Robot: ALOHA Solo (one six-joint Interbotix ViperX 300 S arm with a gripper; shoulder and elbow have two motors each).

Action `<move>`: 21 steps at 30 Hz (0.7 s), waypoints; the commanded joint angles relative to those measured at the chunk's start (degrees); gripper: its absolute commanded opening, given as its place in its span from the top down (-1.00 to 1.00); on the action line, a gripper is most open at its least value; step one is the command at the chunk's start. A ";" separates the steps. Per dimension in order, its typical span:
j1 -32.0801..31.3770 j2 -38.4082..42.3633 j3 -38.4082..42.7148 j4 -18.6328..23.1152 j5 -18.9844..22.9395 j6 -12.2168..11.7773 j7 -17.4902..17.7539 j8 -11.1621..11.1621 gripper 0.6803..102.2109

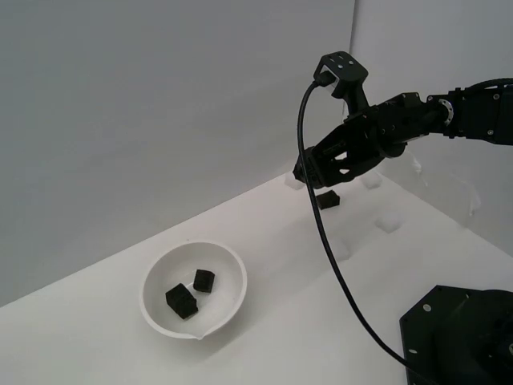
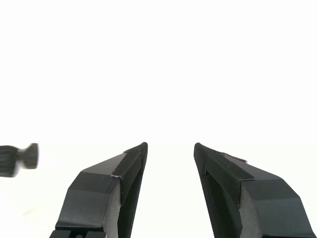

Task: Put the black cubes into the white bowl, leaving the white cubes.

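The claw (image 1: 311,172) hangs above the far part of the counter (image 1: 96,337), its 2 fingers (image 2: 130,163) spread with a clear gap and nothing between them, as the wrist view shows. Just below and slightly behind its tips sits the last loose black cube (image 1: 327,200), close under the claw but not touched. The other 2 black cubes (image 1: 192,290) already lie inside the white bowl (image 1: 230,261), which stands well away from the claw, toward the near side of the counter.

The step in hand looks like the pick of that third cube. To do it well, the claw should first line up so the cube falls in the middle of the gap; at present the wrist view shows only blank white between the fingers, so the cube is not yet framed. I judge a small shift toward the cube is needed before descending.

White cubes (image 1: 390,222) lie near, 1 just beyond the black cube and others faint against the counter, hard to count. The descent should be straight and the closing gentle, so no white cube is nudged or pinched along with it. Then lift clear before travelling to the bowl, and release low over its hollow so the cube does not bounce out.
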 commanded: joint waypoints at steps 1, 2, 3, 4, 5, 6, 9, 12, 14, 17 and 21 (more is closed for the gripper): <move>2.02 -0.18 0.00 -0.09 0.00 0.53 0.53 0.53 -0.05; 2.81 -0.53 -0.53 0.09 0.09 0.79 0.53 0.53 -0.05; 3.52 -1.14 -0.97 0.18 0.26 0.97 0.53 0.62 -0.05; 4.13 -1.58 -1.41 0.26 0.35 1.05 0.53 0.79 -0.05; 4.75 -2.11 -1.93 0.44 0.44 1.05 0.53 0.88 -0.05; 5.27 -2.72 -2.55 0.53 0.53 1.05 0.53 0.97 -0.05; 6.94 -5.10 -4.92 0.62 0.62 1.05 0.53 0.97 -0.21; 8.00 -7.21 -7.03 0.70 0.62 1.05 0.53 0.97 -0.75; 8.17 -8.35 -8.26 0.70 0.62 1.14 0.00 0.97 -0.96; 8.26 -9.49 -9.40 0.88 0.70 1.05 -1.67 0.97 -0.96; 8.44 -10.99 -10.99 1.32 1.32 1.05 -3.96 0.97 -0.96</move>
